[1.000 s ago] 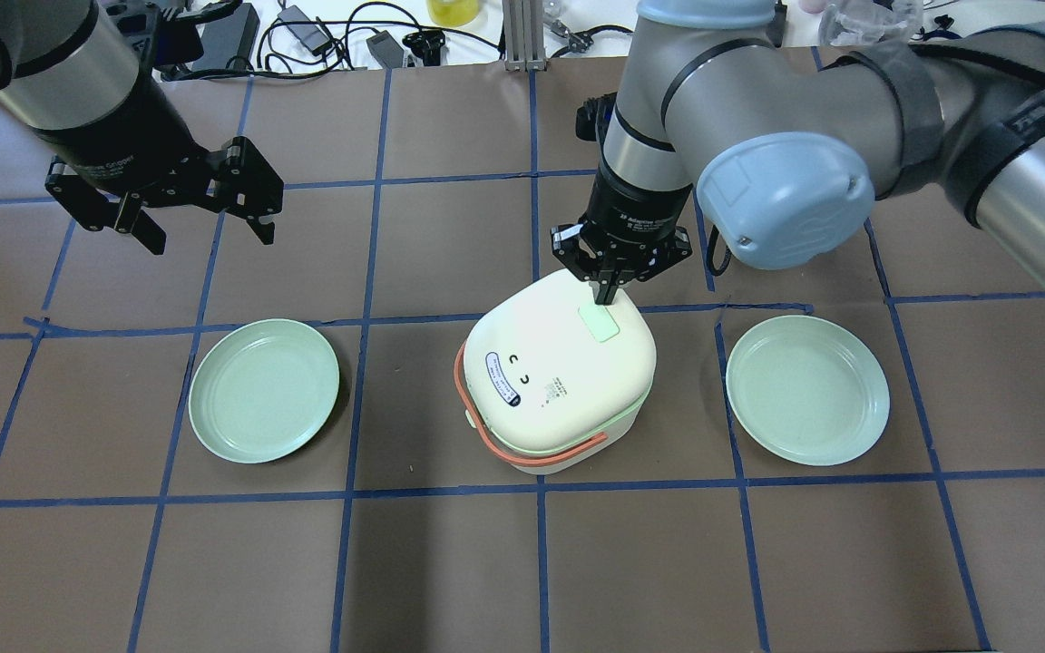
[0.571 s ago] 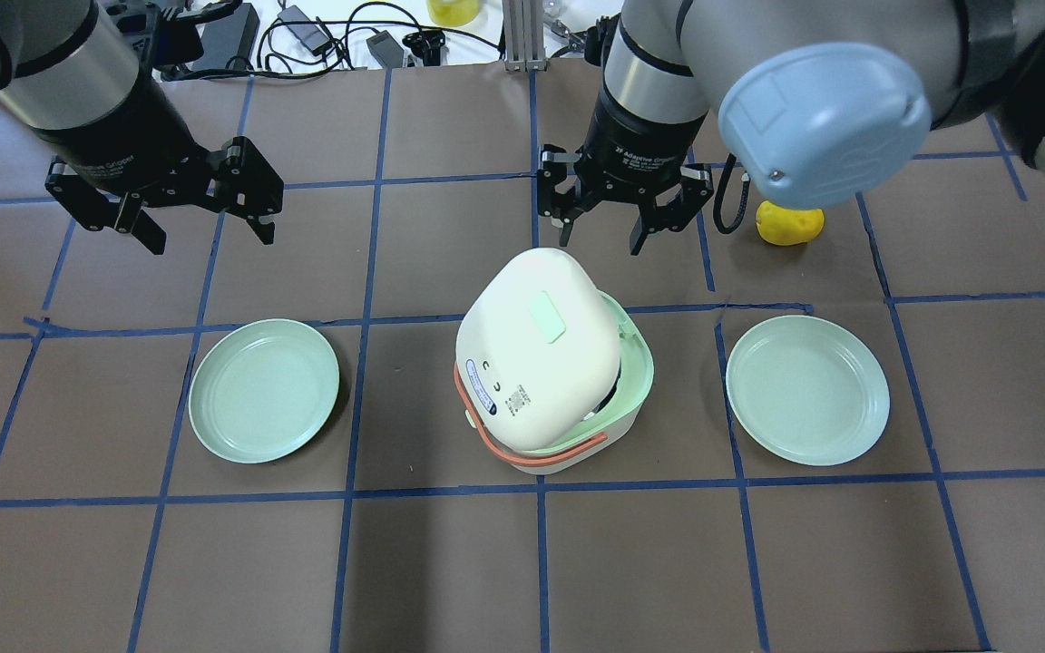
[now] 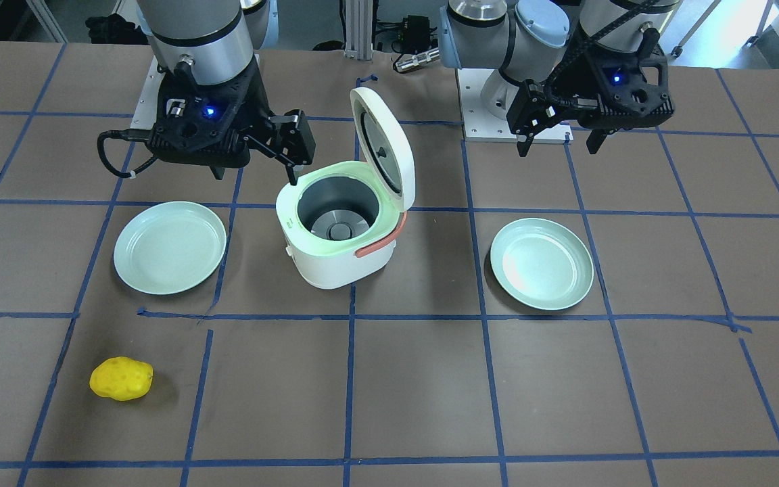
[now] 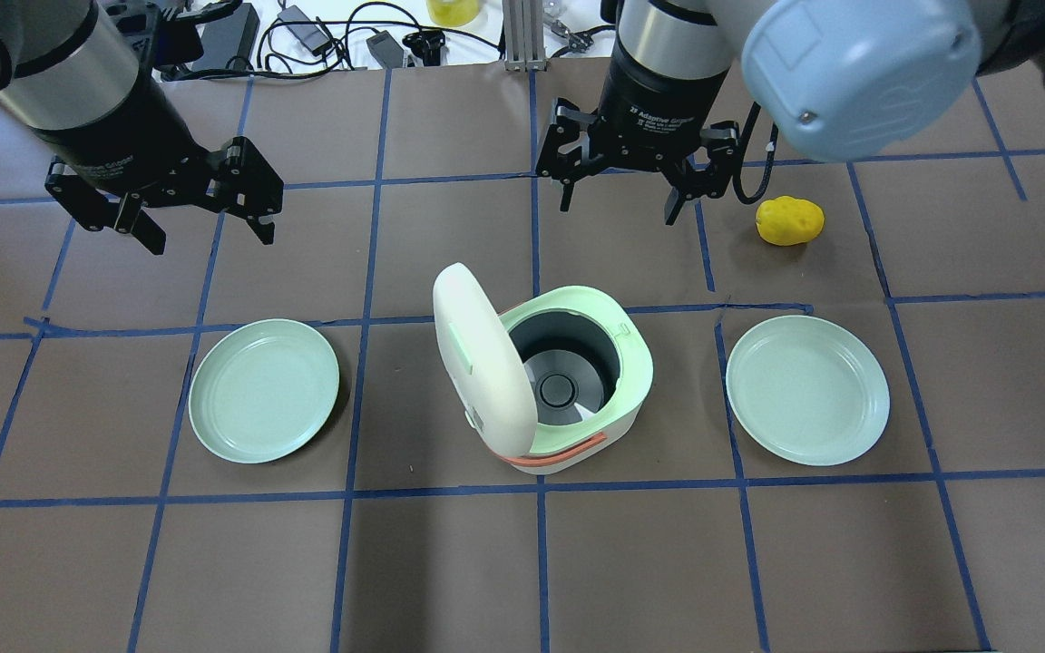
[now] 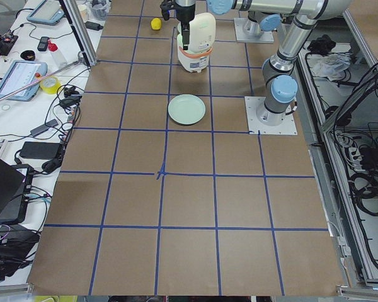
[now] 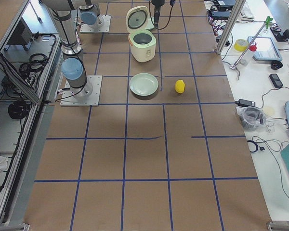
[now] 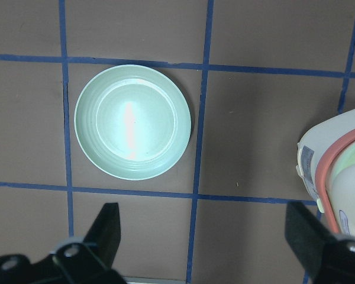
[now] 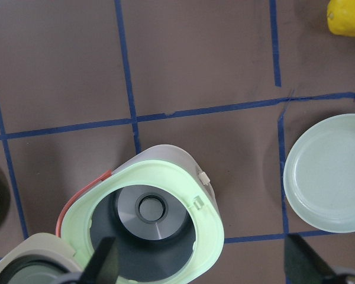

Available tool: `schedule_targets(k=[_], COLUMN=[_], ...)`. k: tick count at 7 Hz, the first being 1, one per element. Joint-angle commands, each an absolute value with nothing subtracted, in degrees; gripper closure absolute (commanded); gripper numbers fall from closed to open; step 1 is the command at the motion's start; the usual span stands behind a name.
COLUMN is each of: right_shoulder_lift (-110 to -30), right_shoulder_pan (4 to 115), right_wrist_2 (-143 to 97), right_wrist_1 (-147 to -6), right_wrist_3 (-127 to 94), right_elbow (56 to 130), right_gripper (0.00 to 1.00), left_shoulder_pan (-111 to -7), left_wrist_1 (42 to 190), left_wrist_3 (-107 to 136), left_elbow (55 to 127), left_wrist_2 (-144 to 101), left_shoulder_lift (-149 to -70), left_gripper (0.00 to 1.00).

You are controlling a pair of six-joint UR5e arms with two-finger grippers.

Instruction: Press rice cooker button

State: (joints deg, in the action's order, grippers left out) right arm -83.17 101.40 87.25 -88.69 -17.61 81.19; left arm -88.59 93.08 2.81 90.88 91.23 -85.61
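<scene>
The white rice cooker (image 4: 636,363) stands mid-table with a pale green rim and an orange handle. Its lid (image 4: 482,358) stands open and upright on the side toward my left arm, and the metal pot inside is empty. The pale green lid button (image 4: 454,345) shows edge-on on the lid's outer face. My right gripper (image 4: 620,207) is open and empty, raised above the table just beyond the cooker. My left gripper (image 4: 211,238) is open and empty, far off to the left above the left plate. The front-facing view shows the cooker (image 3: 335,267) and its lid (image 3: 384,145) too.
Two pale green plates flank the cooker, one on the left (image 4: 264,390) and one on the right (image 4: 808,390). A yellow lumpy object (image 4: 790,220) lies beyond the right plate. Cables and adapters (image 4: 323,36) lie along the table's far edge.
My right gripper was shut with its tip on the lid button. It has since risen, moved away and opened, and the lid has swung fully open. The left arm has not moved.
</scene>
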Motion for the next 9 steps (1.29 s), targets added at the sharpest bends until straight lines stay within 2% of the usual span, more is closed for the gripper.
schedule_targets(k=[1,9], right_shoulder_lift=[-83.1,-85.1], right_shoulder_pan=[96.3,92.7], right_wrist_2=[88.1,90.8], right_wrist_1=[-88.6,-82.2], right_wrist_3=[-12.1,-5.4], right_elbow=[81.5,81.5], right_gripper=[0.0,0.0], left_shoulder_pan=[-88.6,-88.6], left_wrist_1=[93.1,93.1], left_wrist_3=[2.8,2.8], left_elbow=[90.9,90.9], left_wrist_2=[91.2,91.2], left_shoulder_lift=[-85.6,-85.6], left_gripper=[0.0,0.0])
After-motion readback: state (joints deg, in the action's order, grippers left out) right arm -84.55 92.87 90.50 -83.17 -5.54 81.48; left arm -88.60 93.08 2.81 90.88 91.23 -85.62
